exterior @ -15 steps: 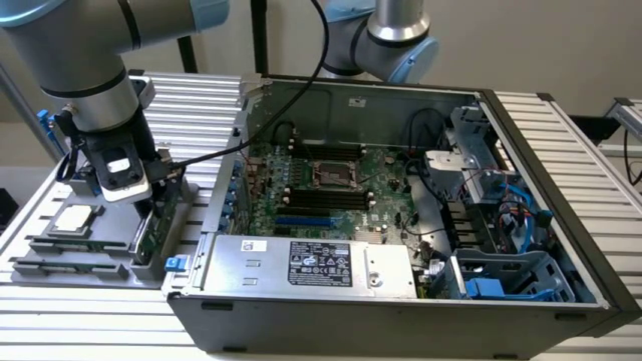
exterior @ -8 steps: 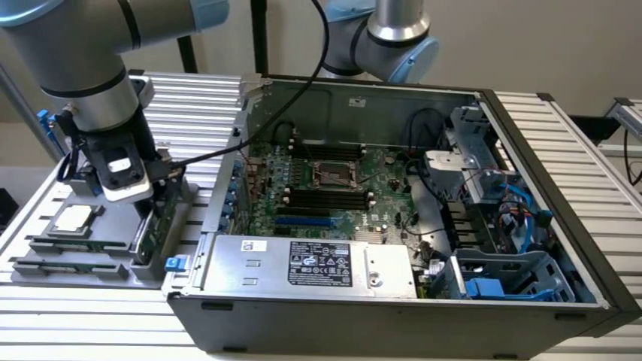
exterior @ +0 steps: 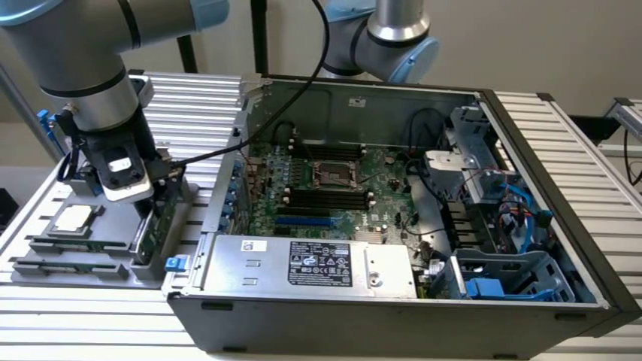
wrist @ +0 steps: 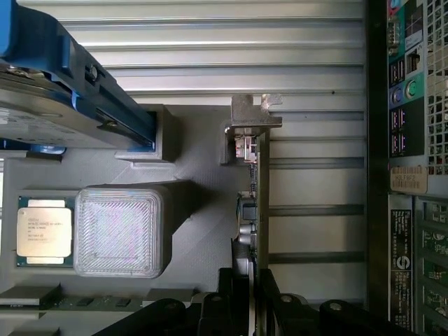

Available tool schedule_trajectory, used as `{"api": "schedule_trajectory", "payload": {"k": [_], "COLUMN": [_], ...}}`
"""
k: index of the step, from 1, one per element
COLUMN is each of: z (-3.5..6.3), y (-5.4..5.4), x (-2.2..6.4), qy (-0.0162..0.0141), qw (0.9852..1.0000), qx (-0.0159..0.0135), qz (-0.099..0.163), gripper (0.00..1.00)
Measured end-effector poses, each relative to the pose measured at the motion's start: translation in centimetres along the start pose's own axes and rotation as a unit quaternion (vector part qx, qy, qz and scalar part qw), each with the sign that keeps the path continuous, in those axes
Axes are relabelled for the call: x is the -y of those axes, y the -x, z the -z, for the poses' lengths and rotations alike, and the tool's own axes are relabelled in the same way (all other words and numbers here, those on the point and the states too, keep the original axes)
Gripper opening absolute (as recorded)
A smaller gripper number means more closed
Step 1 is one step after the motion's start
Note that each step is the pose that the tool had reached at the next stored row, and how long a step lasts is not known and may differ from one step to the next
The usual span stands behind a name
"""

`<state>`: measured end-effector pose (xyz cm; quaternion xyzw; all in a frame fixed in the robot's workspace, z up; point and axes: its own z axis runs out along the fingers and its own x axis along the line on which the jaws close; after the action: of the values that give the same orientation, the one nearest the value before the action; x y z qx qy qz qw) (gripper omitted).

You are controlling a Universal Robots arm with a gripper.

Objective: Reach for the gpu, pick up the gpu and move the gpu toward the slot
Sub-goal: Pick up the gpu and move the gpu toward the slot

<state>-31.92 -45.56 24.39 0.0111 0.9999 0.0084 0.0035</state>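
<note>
The gpu (wrist: 256, 189) is a thin green card standing on edge in a slot of the grey parts holder (wrist: 203, 175), with its silver bracket (wrist: 250, 115) at the far end. In the exterior view the gpu (exterior: 149, 229) stands at the holder's right side, outside the computer case. My gripper (wrist: 248, 278) has come down over the card's near end, one black finger on each side and pressed against it. From outside, the gripper (exterior: 150, 201) sits low on the card's top edge. The blue expansion slot (exterior: 301, 222) lies on the motherboard inside the open case.
A CPU (wrist: 43, 231) and a clear square cover (wrist: 119, 231) lie in the holder, with memory sticks (exterior: 71, 244) beside them and a hard drive in a blue frame (wrist: 49, 84). The case wall (exterior: 236, 188) rises between holder and motherboard. A second arm (exterior: 386, 37) stands behind the case.
</note>
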Motion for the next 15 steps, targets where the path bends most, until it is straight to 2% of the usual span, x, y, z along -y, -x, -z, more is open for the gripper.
{"api": "schedule_trajectory", "payload": {"k": [9, 15], "z": [0.22, 1.41], "y": [0.0, 0.0], "x": [0.0, -0.02], "qy": [0.0, 0.0001], "qw": [1.0, 1.0], "qx": [-0.0001, -0.0005], "qz": [0.0, 0.0], "gripper": [0.26, 0.26]}}
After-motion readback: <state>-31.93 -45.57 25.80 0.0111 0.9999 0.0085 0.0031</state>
